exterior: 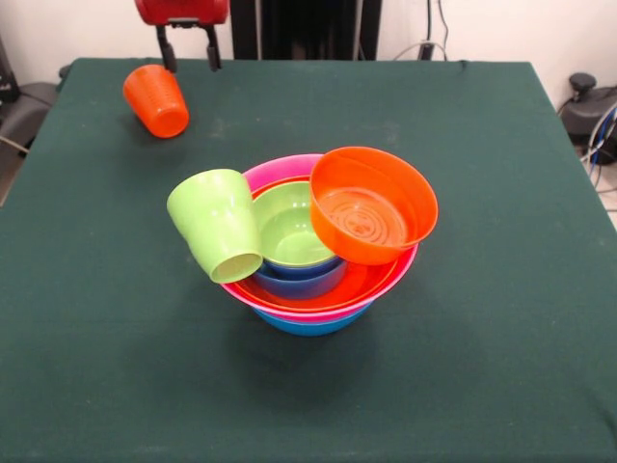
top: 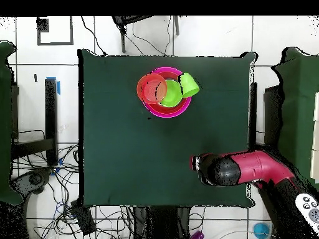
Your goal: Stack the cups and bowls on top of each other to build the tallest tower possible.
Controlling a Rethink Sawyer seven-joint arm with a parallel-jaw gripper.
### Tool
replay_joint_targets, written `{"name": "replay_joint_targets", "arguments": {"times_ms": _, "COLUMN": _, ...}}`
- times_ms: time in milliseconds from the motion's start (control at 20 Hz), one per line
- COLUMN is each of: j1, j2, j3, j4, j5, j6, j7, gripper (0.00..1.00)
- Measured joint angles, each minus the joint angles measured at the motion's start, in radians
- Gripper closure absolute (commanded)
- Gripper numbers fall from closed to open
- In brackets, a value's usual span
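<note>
In the front view, we see our gripper [exterior: 189, 50] hanging at the top edge with its two dark fingers spread apart and nothing between them. Just below it and a little to the picture's left lies the orange cup [exterior: 156, 100], tipped on its side on the green table [exterior: 501, 289], close under the fingertips but not touching them. Well below the gripper, toward the table's middle, stands the tower [exterior: 318, 289]: a blue bowl at the bottom, a pink bowl and an orange one nested in it, then a smaller blue bowl [exterior: 301, 280] holding a small green bowl [exterior: 289, 230]. A small orange bowl [exterior: 371, 204] leans tilted on the pile's right rim, and the green cup [exterior: 217, 224] rests slanted against the left rim, neither sitting squarely.

In the overhead view, the arm [top: 249, 171] reaches over the table's lower right part; the gripper and the orange cup sit hidden beneath it. The tower [top: 166, 93] lies well away from the arm, toward the table's far edge.

We judge we are about to fetch the orange cup. The next move calls for lowering over it, closing across its ribbed wall, and carrying it to the pile; a cup lying on its side may roll as the fingers close.
</note>
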Motion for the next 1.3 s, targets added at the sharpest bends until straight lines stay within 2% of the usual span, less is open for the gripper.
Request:
{"name": "replay_joint_targets", "arguments": {"times_ms": 550, "j1": -0.056, "j2": 0.001, "j3": 0.000, "j4": -0.030, "j5": -0.001, "j6": 0.028, "j7": 0.000, "gripper": 0.00}}
{"name": "replay_joint_targets", "arguments": {"times_ms": 1000, "j1": -0.058, "j2": 0.002, "j3": 0.001, "j4": -0.040, "j5": -0.001, "j6": 0.031, "j7": 0.000, "gripper": 0.00}}
{"name": "replay_joint_targets", "arguments": {"times_ms": 1300, "j1": -0.058, "j2": 0.029, "j3": 0.001, "j4": -0.052, "j5": -0.001, "j6": 0.031, "j7": 0.000, "gripper": 0.00}}
